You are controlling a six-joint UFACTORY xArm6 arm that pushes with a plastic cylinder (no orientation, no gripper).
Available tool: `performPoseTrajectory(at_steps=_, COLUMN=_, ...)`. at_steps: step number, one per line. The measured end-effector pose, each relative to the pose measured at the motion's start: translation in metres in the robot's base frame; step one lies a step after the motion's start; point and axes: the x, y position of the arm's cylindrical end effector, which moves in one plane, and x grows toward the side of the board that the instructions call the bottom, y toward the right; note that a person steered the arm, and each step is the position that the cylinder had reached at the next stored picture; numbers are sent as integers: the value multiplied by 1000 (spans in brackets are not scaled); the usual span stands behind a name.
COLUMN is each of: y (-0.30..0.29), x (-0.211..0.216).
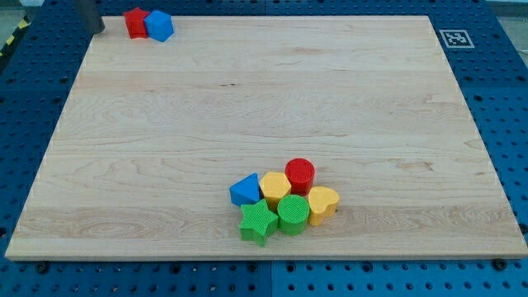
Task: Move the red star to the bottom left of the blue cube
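Observation:
The red star sits at the view's top left corner of the wooden board, touching the left side of the blue cube. My rod comes down at the view's top left, and its tip rests near the board's corner, a short way to the left of the red star and apart from it.
A cluster of blocks sits near the view's bottom centre: a red cylinder, a yellow hexagon, a blue triangular block, a green star, a green cylinder and a yellow heart. A tag marker lies off the board's top right corner.

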Motion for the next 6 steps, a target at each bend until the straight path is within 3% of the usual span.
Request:
performPoseTrajectory(at_steps=1, y=3, x=-24)
performPoseTrajectory(at_steps=4, y=66, x=-23)
performPoseTrajectory(at_steps=6, y=68, x=8)
